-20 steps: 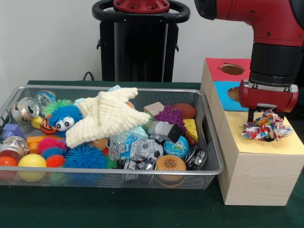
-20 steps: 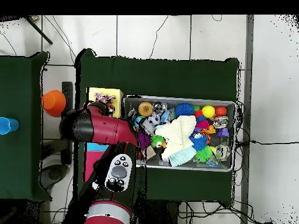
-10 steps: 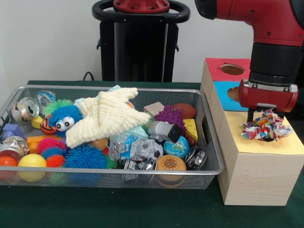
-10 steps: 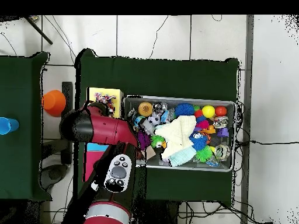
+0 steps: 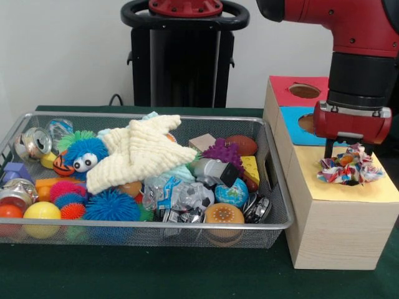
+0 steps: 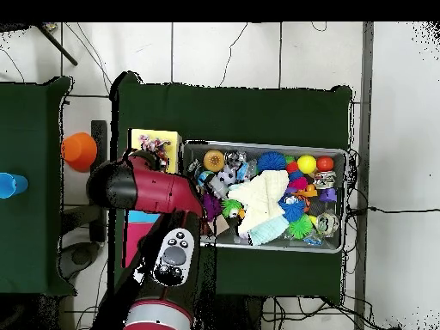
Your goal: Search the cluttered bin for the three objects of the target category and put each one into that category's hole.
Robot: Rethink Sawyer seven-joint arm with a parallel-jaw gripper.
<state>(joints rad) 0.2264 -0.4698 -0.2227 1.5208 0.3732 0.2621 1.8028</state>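
One confetti patchwork piece lies crumpled on the yellow top of the nearest pale wooden box, covering the hole, which is hidden. It also shows in the overhead view. My gripper hangs straight above it, open, with one black finger beside the piece's left edge. The wire mesh bin stands left of the boxes, full of clutter. No other confetti pieces show in it.
A cream knitted cloth lies over the bin's middle, with spiky balls, a can and small toys around it. Blue-topped and red-topped boxes stand behind the yellow one. An orange cup stands on a side table.
My gripper has risen slightly above the yellow box. The confetti piece stays on the box top.
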